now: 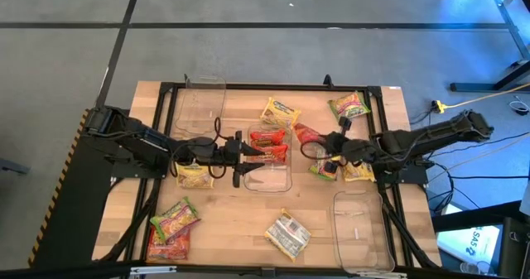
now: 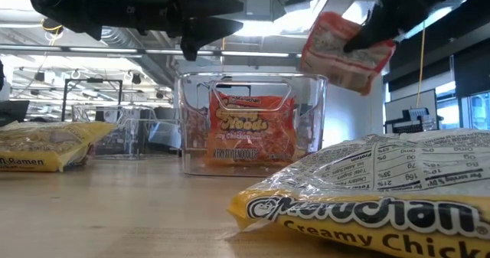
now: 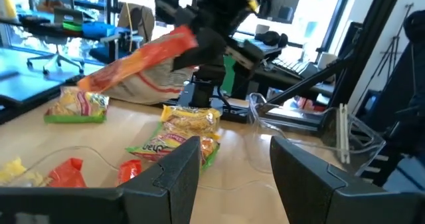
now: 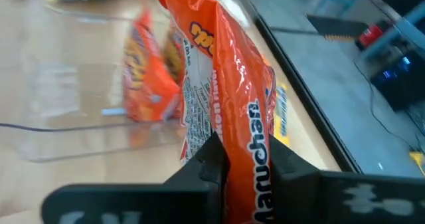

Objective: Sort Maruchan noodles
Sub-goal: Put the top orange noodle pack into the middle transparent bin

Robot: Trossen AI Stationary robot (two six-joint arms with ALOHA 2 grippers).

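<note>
A red Maruchan packet [image 4: 226, 78] hangs in the air to the right of the middle clear tray [image 1: 286, 182], and my right gripper [image 4: 249, 161] is shut on it. In the tray lie two red packets [image 1: 269, 138]. Coming from the left, my left gripper [image 3: 232, 151] stands level over the tray's left side, open, with nothing between its fingers. In the low view the held packet [image 2: 348, 51] hangs above and to the right of the tray [image 2: 253, 124]. My right gripper pinches the red packet by one end [image 4: 247, 141] between its two fingers. The fingers come from the table's right side, slanting down. The packet reaches forward past the fingertips, tilted and lifted clear of the table and the tray.
Loose packets lie about: yellow [image 1: 280, 112] and green-edged [image 1: 349, 105] at the far side, yellow [image 1: 195, 177] under the left arm, some [image 1: 358, 173] under the right arm, green [image 1: 174, 217], red [image 1: 166, 247] and yellow [image 1: 288, 233] near the front. Clear trays stand far left [image 1: 201, 105] and near right [image 1: 360, 229].
</note>
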